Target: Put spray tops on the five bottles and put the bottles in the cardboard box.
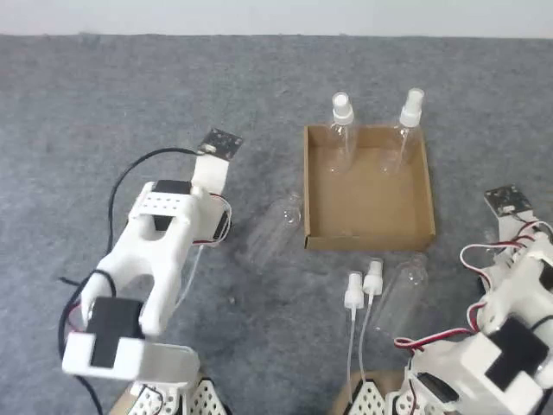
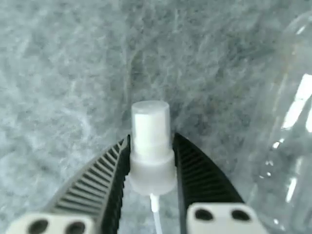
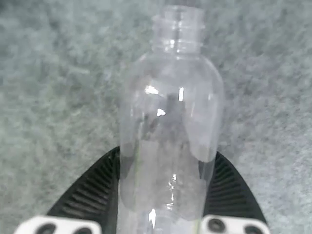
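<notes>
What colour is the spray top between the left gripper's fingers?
The spray top is white, seen best in the left wrist view.

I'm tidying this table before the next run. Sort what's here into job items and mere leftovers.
Job: cardboard box; two capped bottles in it; two open bottles lying outside; two loose spray tops; spray top in left gripper; bottle in right gripper.
Not job: grey carpet; arm wires.
</notes>
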You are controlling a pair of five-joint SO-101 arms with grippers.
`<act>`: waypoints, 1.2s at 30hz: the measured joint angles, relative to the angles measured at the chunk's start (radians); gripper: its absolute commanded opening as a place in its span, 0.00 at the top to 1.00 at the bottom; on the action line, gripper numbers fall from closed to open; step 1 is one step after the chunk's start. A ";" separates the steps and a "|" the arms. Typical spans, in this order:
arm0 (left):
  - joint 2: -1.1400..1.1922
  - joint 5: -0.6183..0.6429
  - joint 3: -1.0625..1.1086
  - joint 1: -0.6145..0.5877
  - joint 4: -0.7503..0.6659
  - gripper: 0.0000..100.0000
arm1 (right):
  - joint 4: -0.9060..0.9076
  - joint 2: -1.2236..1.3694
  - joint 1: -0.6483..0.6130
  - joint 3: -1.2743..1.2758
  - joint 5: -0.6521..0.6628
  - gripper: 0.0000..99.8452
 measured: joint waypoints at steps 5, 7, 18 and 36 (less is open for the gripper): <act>0.031 0.000 -0.009 -0.005 -0.017 0.81 | 0.000 -0.005 0.000 0.006 0.000 0.86; 0.031 0.000 -0.041 -0.002 -0.015 0.81 | 0.000 -0.005 0.000 0.006 0.000 0.86; 0.037 0.000 -0.144 0.005 0.015 0.84 | 0.000 -0.005 0.000 0.006 0.000 0.86; 0.037 -0.023 -0.017 0.005 -0.071 0.99 | 0.000 -0.005 0.000 0.006 0.000 0.86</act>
